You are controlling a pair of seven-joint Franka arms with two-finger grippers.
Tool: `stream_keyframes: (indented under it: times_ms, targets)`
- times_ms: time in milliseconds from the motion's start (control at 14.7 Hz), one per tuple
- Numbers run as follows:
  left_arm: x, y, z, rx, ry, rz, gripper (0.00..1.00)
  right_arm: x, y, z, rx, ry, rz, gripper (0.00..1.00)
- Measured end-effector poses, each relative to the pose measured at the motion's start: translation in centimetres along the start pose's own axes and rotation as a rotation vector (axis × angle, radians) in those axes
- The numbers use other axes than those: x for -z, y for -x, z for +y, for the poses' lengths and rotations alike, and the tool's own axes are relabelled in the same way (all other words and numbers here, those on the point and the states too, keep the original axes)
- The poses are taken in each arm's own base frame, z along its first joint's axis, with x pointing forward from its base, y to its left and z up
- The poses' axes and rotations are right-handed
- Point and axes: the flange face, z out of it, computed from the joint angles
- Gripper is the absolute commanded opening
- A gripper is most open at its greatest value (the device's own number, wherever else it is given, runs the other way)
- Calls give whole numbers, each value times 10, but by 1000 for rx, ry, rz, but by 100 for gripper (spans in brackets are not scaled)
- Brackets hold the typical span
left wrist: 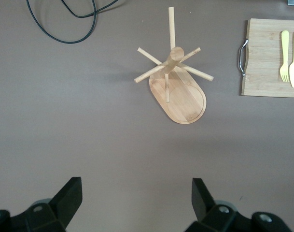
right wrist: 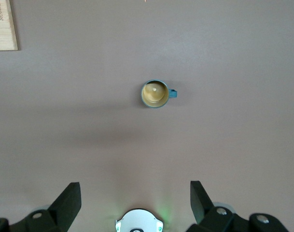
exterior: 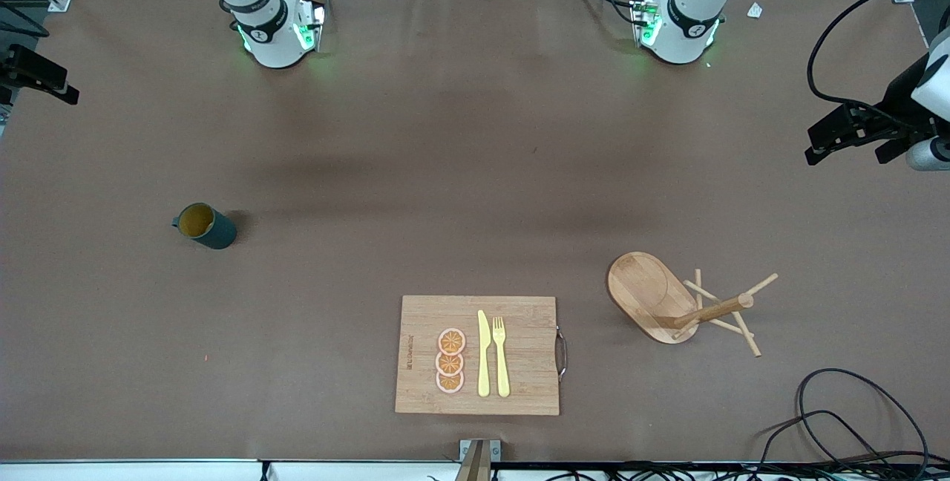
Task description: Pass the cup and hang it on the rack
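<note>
The cup, dark teal with a mustard inside, stands upright on the brown table toward the right arm's end; the right wrist view also shows the cup. The rack, a light wooden mug tree on an oval base, stands toward the left arm's end, and the left wrist view looks down on the rack. My left gripper hangs high over bare table, open and empty. My right gripper is also open and empty, high over the table by its own base, well away from the cup.
A wooden cutting board lies near the front edge with a yellow knife, a yellow fork and orange slices. Black cables loop at the near corner at the left arm's end.
</note>
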Motion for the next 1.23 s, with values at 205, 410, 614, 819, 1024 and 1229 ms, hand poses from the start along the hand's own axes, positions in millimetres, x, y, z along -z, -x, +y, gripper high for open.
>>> stream_keyframes:
  times_ms: [205,410,614,819,1024,1229]
  targets:
    - [0,0,-1,1,0,0,100,-1,0,0,0,0,-2,100]
    - [0,0,-1,1,0,0,100,-1,0,0,0,0,-3,100]
    - [0,0,-1,1,0,0,100,-1,0,1,-2,0,-2,100]
    - [0,0,-1,1,0,0,100,1,0,3,-6,1,2,100]
    - [0,0,-1,1,0,0,100,-3,-1,7,-15,3,-5,100]
    - [0,0,-1,2,0,0,100,-35,-27,26,-49,1,-45,100]
